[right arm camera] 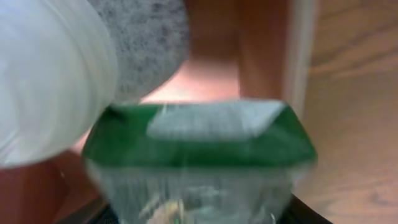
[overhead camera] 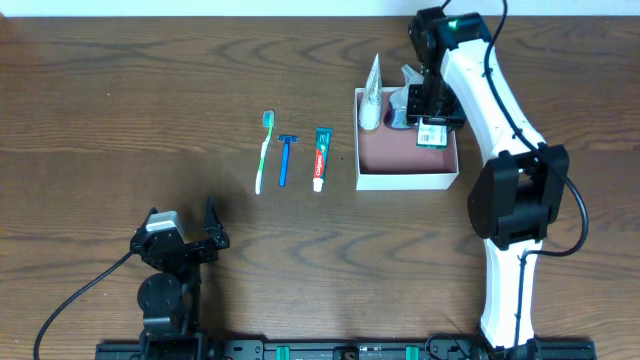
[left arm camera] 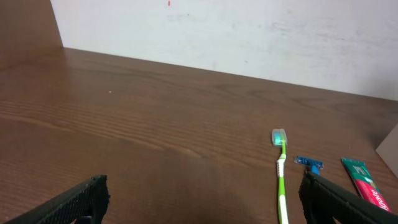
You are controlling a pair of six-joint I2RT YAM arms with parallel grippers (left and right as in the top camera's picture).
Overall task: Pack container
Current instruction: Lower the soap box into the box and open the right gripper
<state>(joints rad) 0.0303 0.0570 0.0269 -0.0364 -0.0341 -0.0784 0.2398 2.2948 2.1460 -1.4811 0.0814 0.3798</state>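
**Green packet over the box**

The container (overhead camera: pixel 405 181) sits right of centre on the table. The right gripper (overhead camera: pixel 431 122) hangs over its far-right corner, clamped on a green packet (overhead camera: pixel 431 134) — a white tube (overhead camera: pixel 371 95) leans in the far-left corner. Best play, I'd say: lower the packet flat onto bare pink floor, clear of the wall, before letting go. Just left, the toothbrush (overhead camera: pixel 264 150), razor (overhead camera: pixel 287 158) and toothpaste (overhead camera: pixel 321 157) wait — the left gripper (overhead camera: pixel 182 225) idles, spread wide.

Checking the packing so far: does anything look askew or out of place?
The white tube in the container leans in its far left corner, tip poking past the rim rather than lying flat. The toothbrush, razor and toothpaste lie in a neat row.
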